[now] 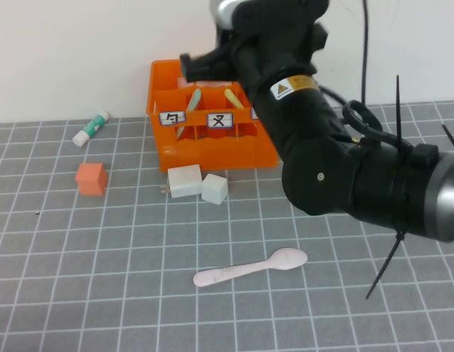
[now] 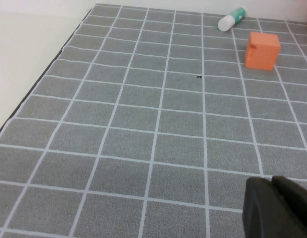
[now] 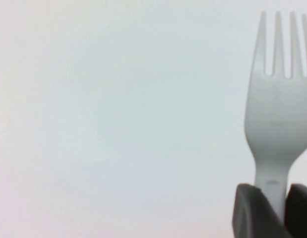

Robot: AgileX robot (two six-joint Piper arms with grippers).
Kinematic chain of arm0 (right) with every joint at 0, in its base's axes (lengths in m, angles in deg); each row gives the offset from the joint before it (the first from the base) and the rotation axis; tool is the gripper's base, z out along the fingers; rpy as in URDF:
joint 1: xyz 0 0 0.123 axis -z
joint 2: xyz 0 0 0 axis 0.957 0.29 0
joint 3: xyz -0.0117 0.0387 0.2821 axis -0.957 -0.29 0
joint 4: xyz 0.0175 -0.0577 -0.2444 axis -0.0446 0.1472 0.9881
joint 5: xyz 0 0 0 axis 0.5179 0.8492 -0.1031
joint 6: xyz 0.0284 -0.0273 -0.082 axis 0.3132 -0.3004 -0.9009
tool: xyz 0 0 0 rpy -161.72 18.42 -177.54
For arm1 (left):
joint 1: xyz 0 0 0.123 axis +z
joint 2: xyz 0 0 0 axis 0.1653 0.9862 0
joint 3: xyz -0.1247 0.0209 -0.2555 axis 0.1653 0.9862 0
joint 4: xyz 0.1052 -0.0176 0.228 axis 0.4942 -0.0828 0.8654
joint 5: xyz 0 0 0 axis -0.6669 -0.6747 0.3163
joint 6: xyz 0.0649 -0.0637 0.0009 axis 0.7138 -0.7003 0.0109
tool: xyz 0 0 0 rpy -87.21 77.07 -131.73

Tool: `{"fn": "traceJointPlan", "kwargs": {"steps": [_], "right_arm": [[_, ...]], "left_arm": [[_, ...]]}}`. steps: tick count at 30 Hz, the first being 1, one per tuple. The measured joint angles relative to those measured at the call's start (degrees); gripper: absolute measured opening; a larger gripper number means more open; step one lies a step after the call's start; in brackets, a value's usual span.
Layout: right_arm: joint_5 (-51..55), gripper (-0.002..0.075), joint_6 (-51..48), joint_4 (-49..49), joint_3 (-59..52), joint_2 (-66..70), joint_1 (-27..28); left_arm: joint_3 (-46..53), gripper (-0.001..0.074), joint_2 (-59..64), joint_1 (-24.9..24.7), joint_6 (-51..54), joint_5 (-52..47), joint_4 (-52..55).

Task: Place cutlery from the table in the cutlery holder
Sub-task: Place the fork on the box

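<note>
Right end effector holds the fork above the cutlery holder.

The right end effector [image 3: 275,208] is clamped on the grey-green fork [image 3: 279,104] by its handle, tines pointing away, up at the far side over the orange cutlery holder [image 1: 204,147]. The pale spoon [image 1: 250,267] lies flat on the worktop [image 1: 102,293], well nearer than the holder. The left end effector [image 2: 279,208] hovers low over the worktop at the near left; it is together, with nothing in it.
</note>
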Motion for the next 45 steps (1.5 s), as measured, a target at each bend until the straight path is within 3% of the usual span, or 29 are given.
{"fn": "traceJointPlan", "kwargs": {"steps": [4, 15, 23, 45], "right_arm": [[-3.9, 0.0116, 5.1, 6.2, 0.8, 2.0, 2.0], [-4.0, 0.0116, 7.8, 8.9, 5.5, 9.1, 4.1], [3.8, 0.0116, 7.8, 12.5, 13.1, 12.7, 5.4], [7.9, 0.0139, 7.8, 11.7, 13.7, 19.8, 7.3]], "left_arm": [[0.0, -0.0001, 0.0, 0.0, 0.0, 0.0, 0.0], [0.0, -0.0001, 0.0, 0.0, 0.0, 0.0, 0.0], [0.0, -0.0001, 0.0, 0.0, 0.2, 0.0, 0.0], [0.0, -0.0001, 0.0, 0.0, 0.2, 0.0, 0.0]]}}
